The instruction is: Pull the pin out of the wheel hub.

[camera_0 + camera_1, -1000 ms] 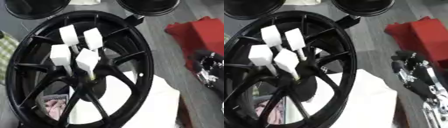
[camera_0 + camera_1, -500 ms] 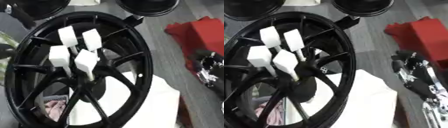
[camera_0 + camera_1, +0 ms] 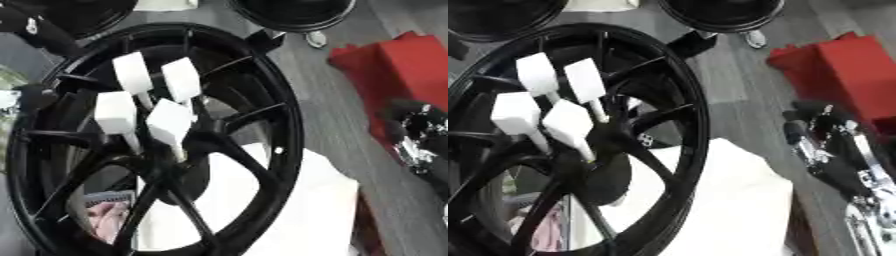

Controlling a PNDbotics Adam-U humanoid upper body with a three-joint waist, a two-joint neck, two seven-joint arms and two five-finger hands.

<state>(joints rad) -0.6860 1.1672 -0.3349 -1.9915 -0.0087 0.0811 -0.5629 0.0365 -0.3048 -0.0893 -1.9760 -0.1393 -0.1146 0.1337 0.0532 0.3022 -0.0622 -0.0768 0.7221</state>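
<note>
A black spoked wheel (image 3: pixel 280 125) lies tilted across the left and middle of both views. Several white pins with block heads (image 3: pixel 171 122) stand close together out of its dark hub (image 3: pixel 179 175). My right hand (image 3: pixel 833 150), black and silver, hangs to the right of the wheel above the grey floor. Its fingers are relaxed, hold nothing, and stay well clear of the pins. My left hand's black fingers reach in at the upper left over the rim.
A white sheet (image 3: pixel 737 200) lies under the wheel's lower right. A red box (image 3: pixel 850 70) stands behind my right hand. Two more black rims (image 3: pixel 293 12) sit along the top edge. Something pink (image 3: pixel 109 220) shows through the spokes at lower left.
My left hand's black fingers have come into the upper left corner over the rim. The pins and the right hand have stayed where they were.
</note>
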